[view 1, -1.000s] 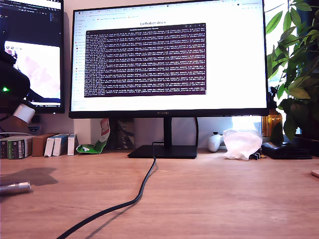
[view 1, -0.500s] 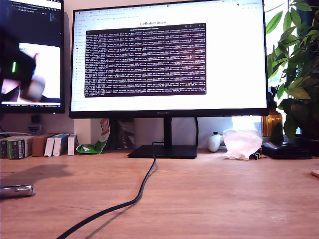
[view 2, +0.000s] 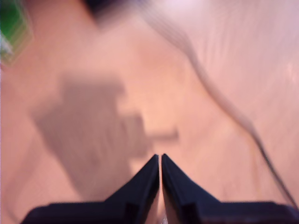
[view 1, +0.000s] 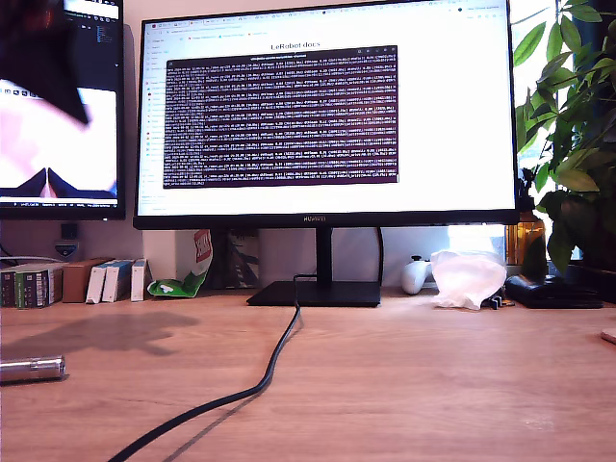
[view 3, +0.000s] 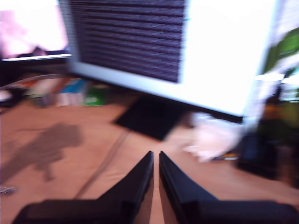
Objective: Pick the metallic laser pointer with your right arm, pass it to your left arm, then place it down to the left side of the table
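The metallic laser pointer (view 1: 32,368), a short silver cylinder, lies flat on the wood table (view 1: 433,385) near the exterior view's left edge, with nothing touching it. A pale blur at the edge of the second wrist view looks like the same laser pointer (view 3: 5,190). A blurred black arm (view 1: 38,53) fills the exterior view's top left corner, high above the pointer; the views do not show which arm it is. My first gripper (view 2: 160,157) is shut and empty over bare table and an arm's shadow. My second gripper (view 3: 155,153) is shut and empty, facing the monitor.
A black cable (view 1: 269,375) snakes from the monitor stand (view 1: 316,292) to the front edge. Small boxes (view 1: 58,282) line the back at the exterior view's left. A white plastic bag (view 1: 467,277) and a plant (view 1: 573,125) stand at its right.
The arm at the exterior view's left has risen from beside the second monitor to the top corner. Its shadow on the table has shifted. The pointer has shifted slightly right and toward the front.
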You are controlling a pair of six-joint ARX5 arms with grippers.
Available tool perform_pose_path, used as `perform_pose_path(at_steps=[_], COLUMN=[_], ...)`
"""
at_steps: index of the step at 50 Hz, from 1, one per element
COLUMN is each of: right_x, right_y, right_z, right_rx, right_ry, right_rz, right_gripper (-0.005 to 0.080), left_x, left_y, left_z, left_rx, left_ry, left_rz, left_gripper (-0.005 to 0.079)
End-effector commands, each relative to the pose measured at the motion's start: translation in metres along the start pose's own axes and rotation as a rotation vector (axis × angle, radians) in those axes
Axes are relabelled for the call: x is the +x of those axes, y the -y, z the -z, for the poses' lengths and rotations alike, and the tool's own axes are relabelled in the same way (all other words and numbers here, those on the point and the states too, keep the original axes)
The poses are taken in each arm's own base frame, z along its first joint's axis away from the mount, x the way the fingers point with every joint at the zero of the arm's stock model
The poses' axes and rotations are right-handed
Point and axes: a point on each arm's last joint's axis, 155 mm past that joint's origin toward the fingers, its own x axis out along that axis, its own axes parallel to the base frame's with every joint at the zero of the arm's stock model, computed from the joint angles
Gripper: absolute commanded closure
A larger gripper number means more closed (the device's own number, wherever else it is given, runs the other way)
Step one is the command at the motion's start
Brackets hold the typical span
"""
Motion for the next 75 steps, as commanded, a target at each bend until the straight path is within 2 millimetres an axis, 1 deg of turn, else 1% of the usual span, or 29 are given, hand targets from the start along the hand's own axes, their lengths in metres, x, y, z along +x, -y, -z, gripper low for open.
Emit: perform_pose_path(at_steps=[1, 5, 8, 12, 16, 23, 26, 29, 32, 37, 40, 45, 51, 54, 58, 68, 75], right_x=[-0.007, -0.016, -0.023, -0.033, -0.04, -0.044, -0.044, -0.044, -0.047, -0.062, -0.07, -0.081, -0.088, -0.089, -0.084, -0.057, -0.042], right_y=[0.007, 0.018, 0.03, 0.046, 0.049, 0.048, 0.048, 0.05, 0.062, 0.089, 0.093, 0.093, 0.093, 0.093, 0.093, 0.093, 0.093], right_z=[-0.001, -0.002, -0.004, -0.005, -0.008, -0.017, -0.017, -0.016, -0.011, -0.002, -0.001, -0.003, 0.004, 0.009, 0.016, 0.036, 0.041], right_rx=[-0.011, -0.016, -0.014, -0.002, 0.004, 0.04, 0.058, 0.074, 0.082, 0.08, 0.078, 0.042, 0.02, 0.0, -0.002, -0.021, -0.013], right_ry=[0.022, 0.036, 0.051, 0.067, 0.089, 0.134, 0.136, 0.133, 0.122, 0.098, 0.107, 0.14, 0.158, 0.163, 0.176, 0.191, 0.234], right_rz=[0.035, 0.101, 0.168, 0.255, 0.274, 0.268, 0.265, 0.273, 0.346, 0.505, 0.534, 0.536, 0.54, 0.541, 0.543, 0.544, 0.546], right_gripper=[0.0763, 0.0763, 0.0763, 0.0763, 0.0763, 0.0763, 0.0763, 0.0763, 0.0763, 0.0763, 0.0763, 0.0763, 0.0763, 0.0763, 0.0763, 0.0763, 0.0763], left_x=[-0.014, -0.029, -0.039, -0.047, -0.052, -0.054, -0.055, -0.055, -0.057, -0.06, -0.061, -0.061, -0.055, -0.052, -0.051, -0.054, -0.054], left_y=[0.002, 0.005, 0.008, 0.012, 0.014, 0.018, 0.019, 0.018, 0.016, 0.016, 0.012, 0.007, 0.002, -0.002, -0.002, -0.01, -0.014], left_z=[-0.012, -0.023, -0.025, -0.027, -0.029, -0.042, -0.047, -0.048, -0.048, -0.05, -0.052, -0.047, -0.036, -0.031, -0.023, -0.002, 0.014], left_rx=[0.007, 0.008, 0.003, 0.01, 0.016, 0.046, 0.02, 0.01, 0.016, 0.042, 0.051, 0.042, 0.034, 0.025, 0.013, -0.012, -0.014], left_ry=[0.071, 0.132, 0.155, 0.173, 0.188, 0.24, 0.261, 0.265, 0.264, 0.278, 0.294, 0.299, 0.311, 0.319, 0.337, 0.409, 0.446], left_rz=[-0.025, -0.048, -0.056, -0.062, -0.064, -0.044, -0.04, -0.043, -0.06, -0.073, -0.1, -0.128, -0.158, -0.187, -0.206, -0.298, -0.337], left_gripper=[0.0762, 0.0762, 0.0761, 0.0761, 0.0761, 0.0761, 0.0761, 0.0761, 0.0761, 0.0761, 0.0761, 0.0761, 0.0761, 0.0761, 0.0761, 0.0761, 0.0761])
